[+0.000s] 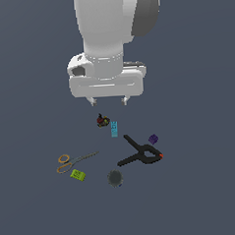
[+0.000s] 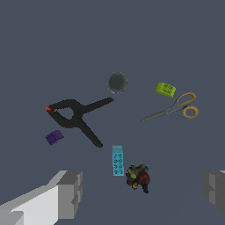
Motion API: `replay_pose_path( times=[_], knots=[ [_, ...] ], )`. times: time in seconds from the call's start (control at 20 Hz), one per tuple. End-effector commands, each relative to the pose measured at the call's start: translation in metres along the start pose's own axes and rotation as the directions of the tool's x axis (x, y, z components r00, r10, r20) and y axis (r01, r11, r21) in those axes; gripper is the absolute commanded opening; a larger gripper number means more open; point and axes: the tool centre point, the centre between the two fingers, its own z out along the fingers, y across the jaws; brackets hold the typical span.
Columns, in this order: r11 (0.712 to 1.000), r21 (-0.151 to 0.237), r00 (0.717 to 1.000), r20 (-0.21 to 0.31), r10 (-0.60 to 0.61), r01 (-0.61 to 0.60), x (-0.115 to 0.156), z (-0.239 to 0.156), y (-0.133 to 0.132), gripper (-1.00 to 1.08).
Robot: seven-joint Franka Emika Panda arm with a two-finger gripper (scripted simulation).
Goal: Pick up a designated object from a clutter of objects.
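Nothing is grasped yet: the jaws are spread wide and empty, held high above the tabletop (image 1: pixel 203 193); the grey can (image 1: pixel 115 178) is seen well beyond them, untouched, past the clamp (image 1: pixel 140 153).

Everything sits on a flat slate-blue surface (image 1: pixel 203 193). The can (image 2: pixel 117 82) has a dull grey top, the clamp (image 2: pixel 74 116) is black with a tiny red-orange tip, and the scissors (image 2: pixel 173 108) have orange-yellow handle loops on grey blades. There's a lime green block (image 2: pixel 165 89), a cyan block (image 2: pixel 117 161) with small dark markings, a purple cube (image 2: pixel 54 137), and a dark lump (image 2: pixel 139 176) mottled red and yellow. The hand (image 1: pixel 108 101) is white with grey fingers (image 2: pixel 70 193).
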Motion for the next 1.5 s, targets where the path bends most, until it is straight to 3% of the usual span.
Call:
replay_pose_path(
  times=[0.0, 0.65, 1.05, 1.45],
  knots=[
    [1.000, 0.000, 1.000, 0.002, 0.012, -0.012, 0.000, 0.003, 0.006, 1.00],
    [1.000, -0.001, 1.000, 0.004, -0.025, 0.025, 0.016, 0.016, 0.004, 1.00],
    [0.995, -0.002, 0.995, 0.012, -0.101, 0.101, 0.050, 0.051, 0.003, 1.00],
    [0.978, 0.002, 0.978, 0.021, -0.207, 0.207, 0.092, 0.110, 0.001, 1.00]
  ],
)
